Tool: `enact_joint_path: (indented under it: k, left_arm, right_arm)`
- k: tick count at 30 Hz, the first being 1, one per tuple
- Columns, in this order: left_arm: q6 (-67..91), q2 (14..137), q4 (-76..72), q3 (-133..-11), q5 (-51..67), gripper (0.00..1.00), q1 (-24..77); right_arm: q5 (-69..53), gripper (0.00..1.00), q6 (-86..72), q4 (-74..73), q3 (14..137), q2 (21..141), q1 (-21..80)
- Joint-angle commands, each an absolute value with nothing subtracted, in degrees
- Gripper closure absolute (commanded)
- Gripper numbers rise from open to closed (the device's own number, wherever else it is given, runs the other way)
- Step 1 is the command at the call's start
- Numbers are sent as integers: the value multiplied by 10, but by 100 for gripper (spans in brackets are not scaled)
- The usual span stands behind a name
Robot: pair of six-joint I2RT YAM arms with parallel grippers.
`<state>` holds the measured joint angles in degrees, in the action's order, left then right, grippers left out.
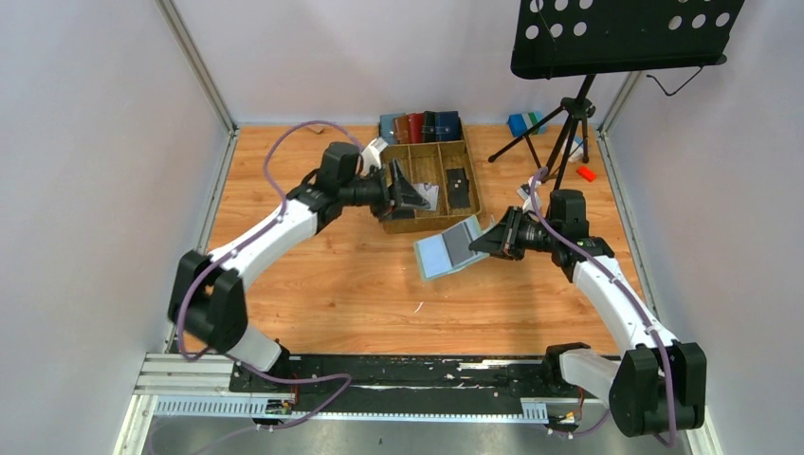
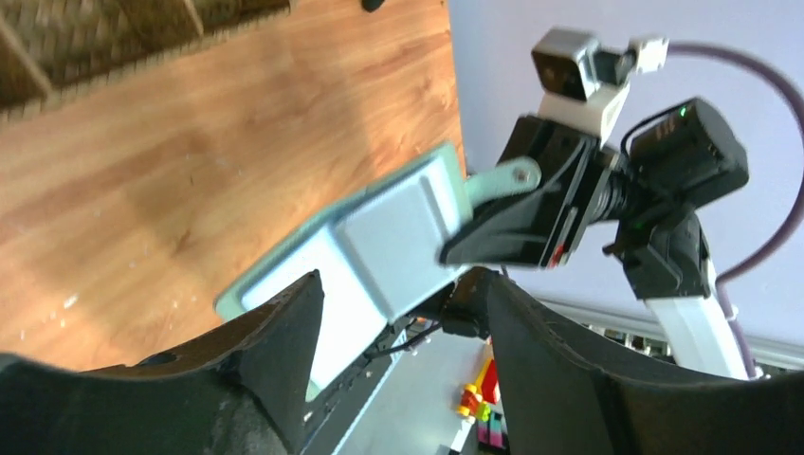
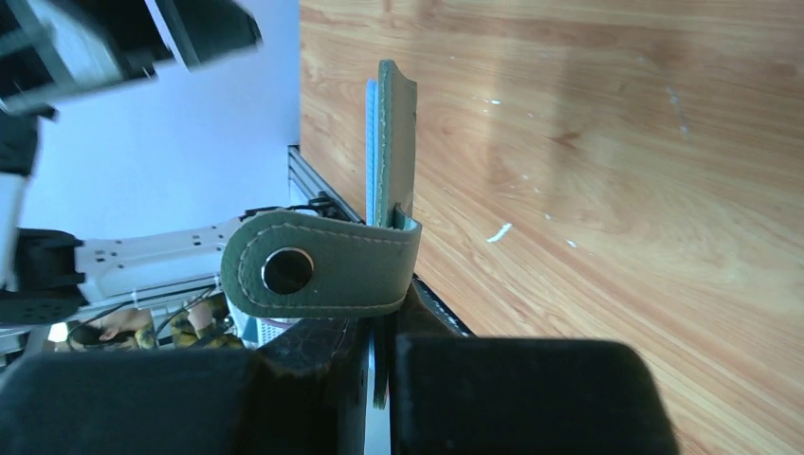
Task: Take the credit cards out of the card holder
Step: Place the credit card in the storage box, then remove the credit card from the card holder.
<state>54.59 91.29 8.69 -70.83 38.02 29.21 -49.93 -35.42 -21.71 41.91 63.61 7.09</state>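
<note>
Right gripper (image 1: 485, 243) clamps the open card holder (image 1: 447, 250) by its right edge, left gripper (image 1: 410, 196) hangs spread and empty over the far wooden tray (image 1: 471, 166), one dark card (image 1: 460, 188) lying inside.

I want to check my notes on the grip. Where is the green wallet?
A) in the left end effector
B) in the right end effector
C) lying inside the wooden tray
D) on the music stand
B: the right end effector is shut on one edge of the green wallet, while the left end effector stands open over the wooden tray.
</note>
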Motion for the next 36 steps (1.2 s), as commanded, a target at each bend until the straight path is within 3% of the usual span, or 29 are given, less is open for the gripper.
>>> enact_joint_path:
  k: [1,9,16,18,19,21,22,23,29,30,31,34,36]
  left_arm:
    - [574,793,67,-597,360,27,295]
    - [690,645,-50,-406,350,24,302]
    - [740,639,-128,-389,353,26,314]
    - [753,655,-156,-393,360,32,316]
    - [755,666,-163,-398,368,40,316]
    - [743,689,-157,-417,384,68,316]
    - [726,701,-132,-437,388,87,315]
    - [703,708,-84,-455,385,100,315]
    - [622,728,45,-520,397,100,316]
    - [619,726,49,-518,396,100,316]
    - [620,724,47,-515,396,100,316]
    - [635,722,25,-503,405,100,315]
    - [637,724,18,-501,408,100,316]
  right_arm:
    - [-533,100,-450,-98,417,616,91]
    - [-528,100,-601,67,380,591,115]
    - [-495,100,-652,95,360,555,155]
    - [-481,100,-657,96,363,553,176]
    - [-470,100,-657,97,367,553,188]
    - [-451,100,-650,90,379,558,212]
    - [-439,100,-643,79,391,564,230]
    - [-428,94,-642,70,400,570,240]
    - [-369,57,-642,8,427,541,276]
    - [-361,54,-636,-11,427,535,277]
    - [-355,56,-634,-22,425,529,278]
    - [-333,77,-639,-52,414,517,281]
    - [-327,79,-639,-56,409,513,286]
